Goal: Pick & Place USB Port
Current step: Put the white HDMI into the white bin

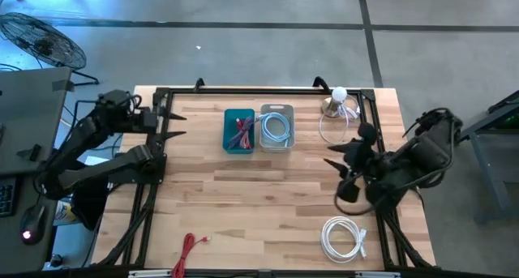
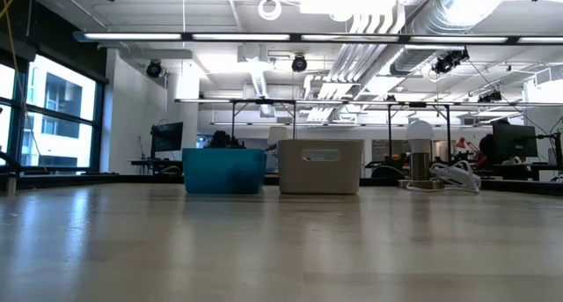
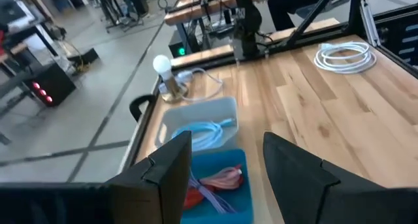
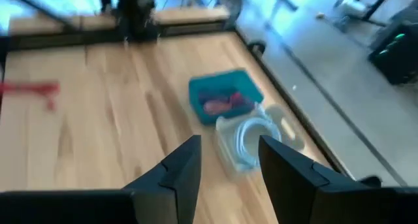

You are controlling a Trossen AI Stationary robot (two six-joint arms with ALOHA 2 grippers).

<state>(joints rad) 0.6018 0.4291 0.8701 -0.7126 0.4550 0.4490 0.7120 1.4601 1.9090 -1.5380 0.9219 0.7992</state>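
On the table (image 1: 243, 197), the teal bin (image 1: 238, 131) already holds red cable and the grey bin (image 1: 276, 128) beside it a pale blue one, both well ahead of either gripper. Two remain loose: a white cable (image 1: 345, 237) near the right gripper (image 1: 340, 174) and a red cable (image 1: 189, 252) farther from the left gripper (image 1: 174, 124). Both grippers stand apart, holding nothing, so I judge the sorting about half done.

A: Table (image 1: 243, 205) pale wood, plank-striped, black frame. Bins?
B: Teal bin (image 1: 238, 130) at twelve o'clock holding red and purple cables; the clear-grey bin (image 1: 276, 128) beside it holds a light-blue cable.
A: Loose cables?
B: White coil (image 1: 344, 237) at five o'clock, red cable (image 1: 189, 252) at seven. Arms dark.
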